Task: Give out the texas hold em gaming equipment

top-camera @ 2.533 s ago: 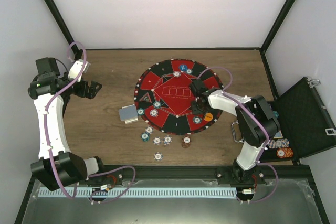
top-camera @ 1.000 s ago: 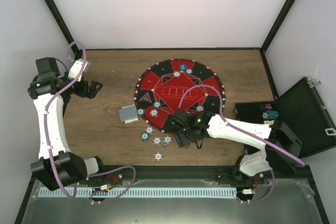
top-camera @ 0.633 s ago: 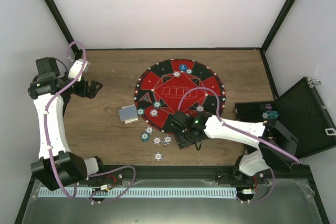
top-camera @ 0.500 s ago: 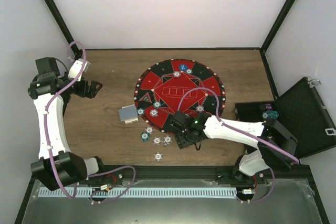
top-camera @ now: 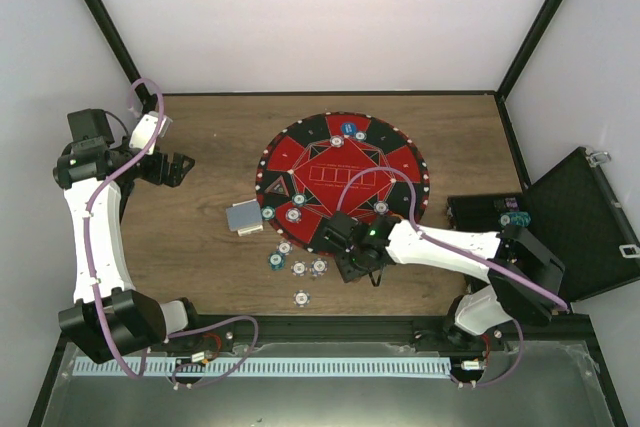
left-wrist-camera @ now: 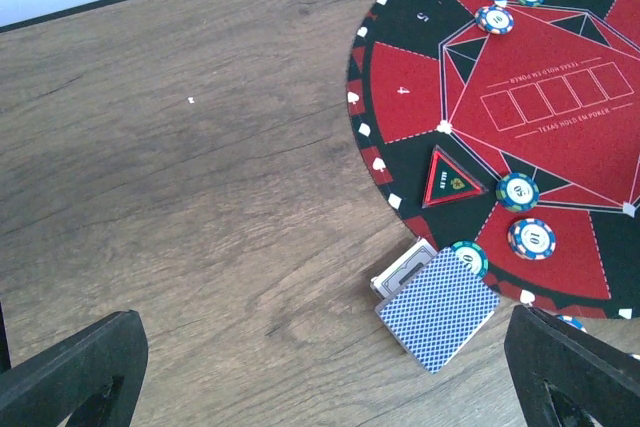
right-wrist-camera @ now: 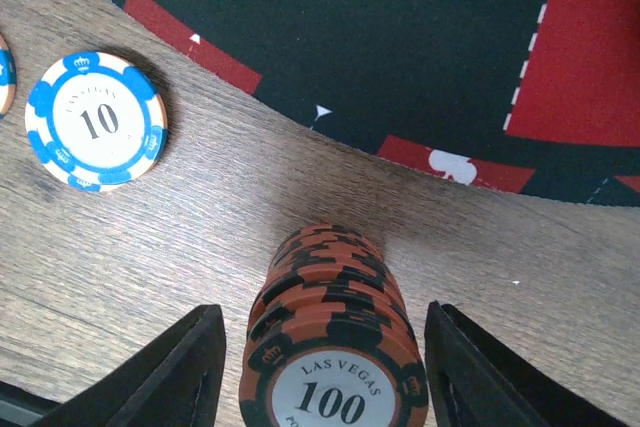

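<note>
We see right gripper (top-camera: 354, 265) now down from mat (right-wrist-camera: 400, 37); jaws narrow astride maroon chip stack (right-wrist-camera: 335, 347) on worktop (right-wrist-camera: 190, 247), small gaps left. Left gripper (left-wrist-camera: 320, 372) jaws wide, empty. We judge pickup near.

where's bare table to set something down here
Free: wood between the left fingers and the mat; the far right corner between mat and black case; the near left patch in front of the card deck. Crowded: the mat's near edge, where loose chips lie and the right fingers straddle a maroon chip stack.
</note>
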Motion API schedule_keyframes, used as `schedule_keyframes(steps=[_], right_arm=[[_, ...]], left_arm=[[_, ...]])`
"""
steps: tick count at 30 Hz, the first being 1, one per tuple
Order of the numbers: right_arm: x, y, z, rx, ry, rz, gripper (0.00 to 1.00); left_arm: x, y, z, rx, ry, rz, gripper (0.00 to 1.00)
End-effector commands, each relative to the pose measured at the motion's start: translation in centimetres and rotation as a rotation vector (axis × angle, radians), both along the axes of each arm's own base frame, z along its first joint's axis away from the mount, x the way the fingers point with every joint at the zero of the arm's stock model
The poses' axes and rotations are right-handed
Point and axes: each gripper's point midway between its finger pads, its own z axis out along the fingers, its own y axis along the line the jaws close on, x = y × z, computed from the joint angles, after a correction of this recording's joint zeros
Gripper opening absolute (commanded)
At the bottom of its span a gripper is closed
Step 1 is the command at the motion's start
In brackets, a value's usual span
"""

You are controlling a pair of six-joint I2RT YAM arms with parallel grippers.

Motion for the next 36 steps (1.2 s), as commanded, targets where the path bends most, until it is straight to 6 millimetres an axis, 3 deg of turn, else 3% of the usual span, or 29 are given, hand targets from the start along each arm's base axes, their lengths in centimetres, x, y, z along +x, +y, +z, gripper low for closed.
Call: schedule_keyframes(steps=[1, 22, 31, 36], right_arm=[[0.1, 0.1, 0.1, 0.001, -0.009, -0.001, 0.55], [0.5, 0.3, 1.4, 0.006, -0.034, -0.004, 0.27], [2.2, 1.3, 5.3, 0.037, -0.096, -0.004, 0.25], [4.5, 2.3, 6.8, 0.05, -0.137, -0.001, 0.24]], left_arm=[[0.2, 0.1, 0.3, 0.0, -0.019, -0.001, 1.0], [0.1, 0.2, 0.3, 0.007, -0.022, -0.001, 1.0], [0.2, 0.1, 0.4, 0.003, -0.024, -0.003, 1.0], [0.2, 0.1, 0.4, -0.002, -0.025, -0.004, 1.0]])
